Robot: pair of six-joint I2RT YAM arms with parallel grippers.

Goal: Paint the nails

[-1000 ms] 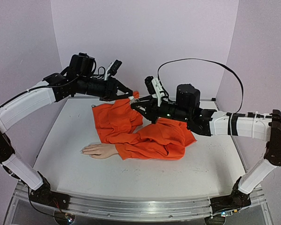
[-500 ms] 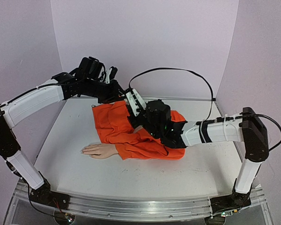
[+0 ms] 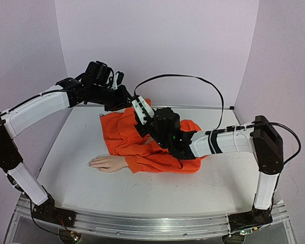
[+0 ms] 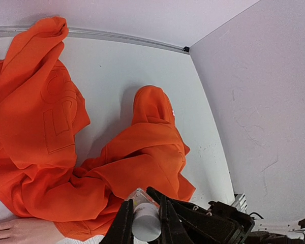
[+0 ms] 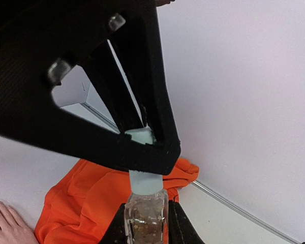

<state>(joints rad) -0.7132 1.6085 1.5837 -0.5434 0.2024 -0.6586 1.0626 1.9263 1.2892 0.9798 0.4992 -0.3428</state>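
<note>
A pale mannequin hand (image 3: 105, 163) lies palm down on the white table, in an orange sleeve (image 3: 157, 152); its nails are too small to make out. Its fingers also show at the lower left of the right wrist view (image 5: 5, 223). My right gripper (image 5: 146, 223) is shut on a small clear glass bottle (image 5: 145, 216) with glitter inside. My left gripper (image 4: 145, 221) is shut on the bottle's pale cylindrical cap (image 4: 145, 223), which still sits on the bottle neck (image 5: 142, 168). Both grippers meet above the orange garment near the back (image 3: 137, 108).
The orange garment (image 4: 51, 127) spreads over the middle and back of the table. Lilac walls (image 3: 157, 46) enclose back and sides. A black cable (image 3: 193, 79) loops above the right arm. Bare white table (image 3: 142, 198) lies in front of the hand.
My right arm has swung left and up from above the sleeve, turning the bottle at my left gripper. My left gripper has shifted slightly and now grips the cap.
</note>
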